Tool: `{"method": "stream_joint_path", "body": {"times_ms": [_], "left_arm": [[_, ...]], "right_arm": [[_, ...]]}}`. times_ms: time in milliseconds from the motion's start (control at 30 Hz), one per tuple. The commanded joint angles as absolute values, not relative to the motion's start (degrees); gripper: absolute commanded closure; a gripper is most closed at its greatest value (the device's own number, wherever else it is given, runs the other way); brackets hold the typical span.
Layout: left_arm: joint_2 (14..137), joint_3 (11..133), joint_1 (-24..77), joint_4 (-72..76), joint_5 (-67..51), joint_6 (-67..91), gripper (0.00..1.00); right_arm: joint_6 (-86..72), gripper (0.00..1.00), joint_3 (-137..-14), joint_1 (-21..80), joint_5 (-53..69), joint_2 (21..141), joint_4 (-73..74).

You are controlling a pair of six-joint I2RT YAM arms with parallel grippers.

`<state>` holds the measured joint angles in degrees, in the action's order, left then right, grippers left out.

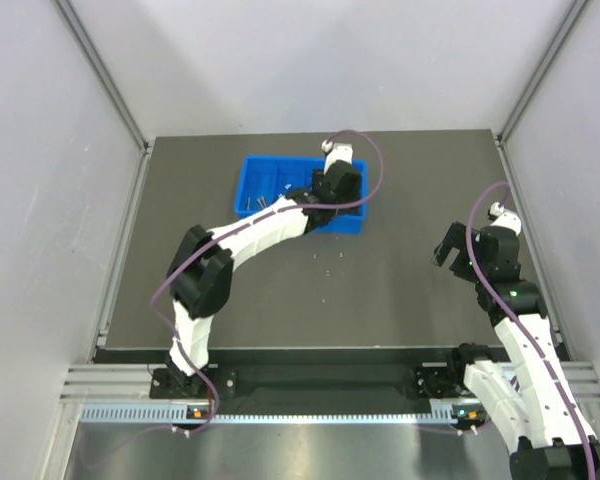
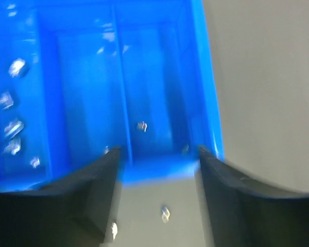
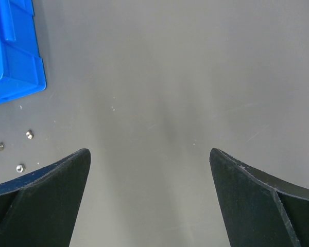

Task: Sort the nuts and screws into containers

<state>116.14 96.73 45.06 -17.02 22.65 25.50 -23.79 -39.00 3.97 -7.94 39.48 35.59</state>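
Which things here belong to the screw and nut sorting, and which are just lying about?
Job: blue tray; nuts on the table; small metal pieces in the tray; left gripper and right gripper, both open.
Not the job: purple cables; aluminium rail.

A dark grey matte tabletop (image 1: pixel 400 290), faintly scratched, is seen beneath and ahead of the right fingers (image 3: pixel 46 200). It is enclosed by pale walls (image 1: pixel 40 150) edged with aluminium rails (image 1: pixel 105 80), evenly lit.
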Motion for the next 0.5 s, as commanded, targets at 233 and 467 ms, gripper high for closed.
{"method": "stream_joint_path", "body": {"times_ms": [233, 467], "left_arm": [[104.41, 81.93, 54.92, -20.56, 32.25, 43.75, 0.19], [112.13, 87.18, 57.57, -26.45, 43.76, 51.05, 0.22]], "right_arm": [[-23.82, 0.0, -40.17, 4.31, -8.7, 38.15, 34.1], [-23.91, 0.01, -40.52, 4.31, -9.23, 37.0, 34.54]]}}
